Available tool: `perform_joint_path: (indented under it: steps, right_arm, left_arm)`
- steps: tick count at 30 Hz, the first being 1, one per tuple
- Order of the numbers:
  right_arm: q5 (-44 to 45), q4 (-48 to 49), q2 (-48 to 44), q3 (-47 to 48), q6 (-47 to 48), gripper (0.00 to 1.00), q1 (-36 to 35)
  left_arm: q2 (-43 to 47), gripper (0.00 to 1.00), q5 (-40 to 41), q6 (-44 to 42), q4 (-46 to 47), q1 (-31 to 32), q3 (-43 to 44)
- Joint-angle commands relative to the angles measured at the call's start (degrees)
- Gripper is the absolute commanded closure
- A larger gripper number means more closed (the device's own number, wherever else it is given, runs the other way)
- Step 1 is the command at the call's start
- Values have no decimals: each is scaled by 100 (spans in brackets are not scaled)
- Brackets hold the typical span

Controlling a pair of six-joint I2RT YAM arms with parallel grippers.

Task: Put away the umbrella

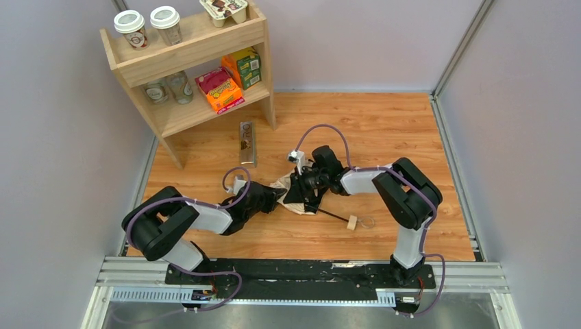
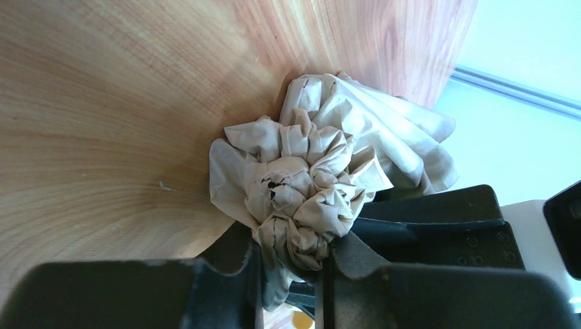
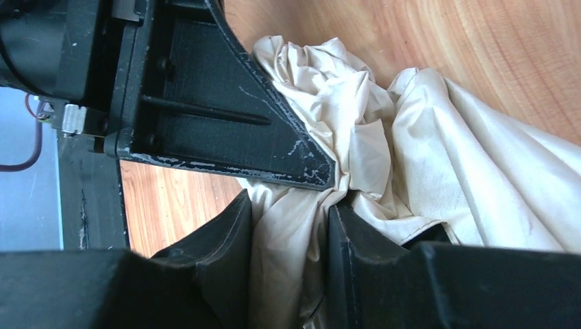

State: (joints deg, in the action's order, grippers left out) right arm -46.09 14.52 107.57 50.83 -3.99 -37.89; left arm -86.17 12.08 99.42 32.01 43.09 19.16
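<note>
The umbrella (image 1: pixel 286 188) lies folded in the middle of the wooden floor. Its beige canopy is bunched up, and a thin black shaft runs right to the small wooden handle (image 1: pixel 352 223) with its loop strap (image 1: pixel 368 222). My left gripper (image 1: pixel 275 196) comes in from the left and is shut on the crumpled canopy end (image 2: pixel 301 185), which is pinched between its fingers (image 2: pixel 240 264). My right gripper (image 1: pixel 302 185) reaches in from the right and is shut on a fold of the same fabric (image 3: pixel 291 233). The two grippers sit close together; each shows in the other's wrist view.
A wooden shelf (image 1: pixel 195 110) stands at the back left with paper cups (image 1: pixel 130 29), glasses and snack boxes (image 1: pixel 220 89) on it. A grey flat packet (image 1: pixel 247 142) lies on the floor in front of the shelf. Walls enclose the floor on three sides.
</note>
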Motion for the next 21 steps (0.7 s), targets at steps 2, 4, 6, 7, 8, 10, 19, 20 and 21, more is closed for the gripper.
perform_joint_path:
  steps: [2, 4, 6, 7, 8, 10, 19, 20, 21]
  right_arm:
    - [186, -1678, -270, -21, -137, 96, -280]
    - [774, -2092, -612, 32, -242, 78, -315]
    - [1266, -2426, -964, 94, -330, 54, -342]
    - [1556, -2611, -1140, 146, -365, 52, -377]
    - [1715, -2813, -1281, 242, -305, 48, -429]
    - [2407, -3077, -1614, 305, -234, 38, -648]
    - [5872, -2377, -2171, -11, 688, 3, -2441]
    - [6161, -2210, -2066, -55, 802, 3, -2564]
    - [6382, -2069, -1934, -64, 916, 0, -2696]
  left_arm:
    - [-182, 97, 287, -678, -432, -29, -325]
    - [-6, 100, 251, -696, -694, -29, -290]
    - [170, 100, 216, -652, -967, -29, -290]
    - [232, 100, 173, -573, -1099, -29, -281]
    - [363, 100, 137, -477, -1379, -29, -220]
    - [478, 100, 67, -406, -1793, -29, -132]
    - [496, 100, -320, -142, -2804, -38, 351]
    - [479, 100, -398, -107, -2858, -29, 404]
    - [470, 100, -425, -89, -2893, -29, 413]
